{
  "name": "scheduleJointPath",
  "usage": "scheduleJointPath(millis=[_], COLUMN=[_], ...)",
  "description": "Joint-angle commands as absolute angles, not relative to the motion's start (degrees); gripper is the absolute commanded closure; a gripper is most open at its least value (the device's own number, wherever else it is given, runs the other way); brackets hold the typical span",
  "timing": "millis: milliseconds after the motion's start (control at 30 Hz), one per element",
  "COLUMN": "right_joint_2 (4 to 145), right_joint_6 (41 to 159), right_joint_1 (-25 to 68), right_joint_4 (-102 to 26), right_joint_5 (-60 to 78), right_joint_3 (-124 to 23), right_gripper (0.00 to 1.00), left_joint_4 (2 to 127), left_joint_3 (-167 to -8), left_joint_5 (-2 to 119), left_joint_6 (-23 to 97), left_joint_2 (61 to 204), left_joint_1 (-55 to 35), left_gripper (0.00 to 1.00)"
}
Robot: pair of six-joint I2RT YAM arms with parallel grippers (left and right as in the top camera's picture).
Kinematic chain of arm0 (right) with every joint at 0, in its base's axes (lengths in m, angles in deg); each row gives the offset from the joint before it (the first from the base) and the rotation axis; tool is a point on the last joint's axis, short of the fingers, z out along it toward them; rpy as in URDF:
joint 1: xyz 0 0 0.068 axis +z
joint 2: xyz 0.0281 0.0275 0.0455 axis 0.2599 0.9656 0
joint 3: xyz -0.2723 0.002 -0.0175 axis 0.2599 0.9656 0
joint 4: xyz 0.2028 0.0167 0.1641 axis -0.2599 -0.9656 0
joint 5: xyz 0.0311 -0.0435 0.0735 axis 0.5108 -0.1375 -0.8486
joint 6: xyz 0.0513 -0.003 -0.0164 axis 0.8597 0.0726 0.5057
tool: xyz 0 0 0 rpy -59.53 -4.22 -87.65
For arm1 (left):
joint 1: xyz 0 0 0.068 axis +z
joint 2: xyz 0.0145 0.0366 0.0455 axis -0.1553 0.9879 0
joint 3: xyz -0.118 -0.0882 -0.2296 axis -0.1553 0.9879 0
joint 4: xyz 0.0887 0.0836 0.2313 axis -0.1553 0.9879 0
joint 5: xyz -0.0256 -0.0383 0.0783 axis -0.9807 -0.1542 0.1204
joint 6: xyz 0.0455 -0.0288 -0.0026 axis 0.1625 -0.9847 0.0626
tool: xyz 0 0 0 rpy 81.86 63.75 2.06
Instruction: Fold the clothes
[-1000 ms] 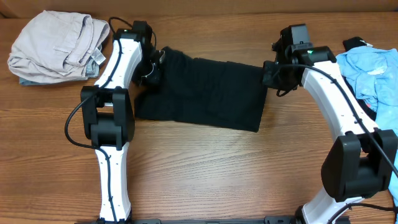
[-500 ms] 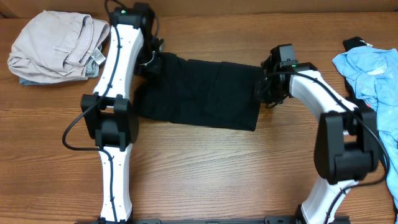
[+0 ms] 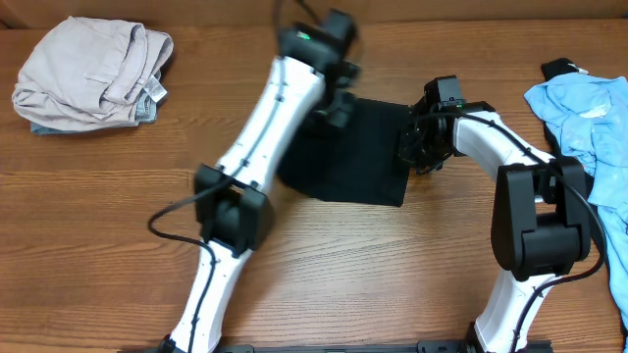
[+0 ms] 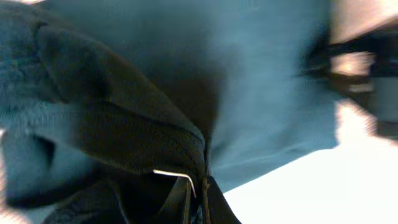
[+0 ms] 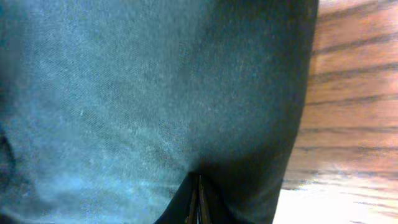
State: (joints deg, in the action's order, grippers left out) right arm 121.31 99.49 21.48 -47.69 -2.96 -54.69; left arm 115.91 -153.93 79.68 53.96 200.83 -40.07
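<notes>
The black T-shirt (image 3: 358, 167) lies mid-table, its left part lifted and drawn over to the right. My left gripper (image 3: 339, 110) hangs above the shirt's upper left and is shut on a bunched fold of it. In the left wrist view the black cloth (image 4: 124, 124) gathers into my left gripper (image 4: 198, 202), with a thin white label edge (image 4: 177, 175) just above the jaws. My right gripper (image 3: 410, 149) sits at the shirt's right edge. Seen from the right wrist, my right gripper (image 5: 198, 202) has its jaws pressed together with the black cloth (image 5: 124, 93) flat under them.
A crumpled beige garment (image 3: 93, 67) lies at the far left corner. A light blue garment (image 3: 584, 118) is heaped at the right edge, with a small black piece (image 3: 559, 67) behind it. Bare wooden table (image 3: 324, 275) stretches along the front.
My left arm swung far to the right, carrying the shirt's left edge over the rest, so the shirt looks narrower. My right gripper closed and came down on the right edge.
</notes>
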Motion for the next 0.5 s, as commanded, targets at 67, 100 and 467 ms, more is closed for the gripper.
scheduleJointPath(millis=[67, 100, 467], right_joint_2=[115.6, 112.2, 91.1], right_joint_6=[99.5, 99.5, 97.9], right_joint_1=[16.4, 14.2, -6.2], right_joint_4=[-50.3, -51.5, -58.7], right_joint_5=[-10.6, -11.4, -11.6], right_joint_3=[-58.8, -59.7, -62.4], right_gripper=[0.96, 0.96, 0.73], left_joint_4=[110.4, 108.8, 102.9], left_joint_3=[-155.0, -155.0, -153.9], left_joint_5=[77.8, 77.8, 77.3], left_joint_6=[49.5, 48.1, 46.1], left_joint_2=[198.9, 198.9, 199.0], left_joint_1=[-46.9, -48.2, -53.6], left_gripper=[0.96, 0.96, 0.15])
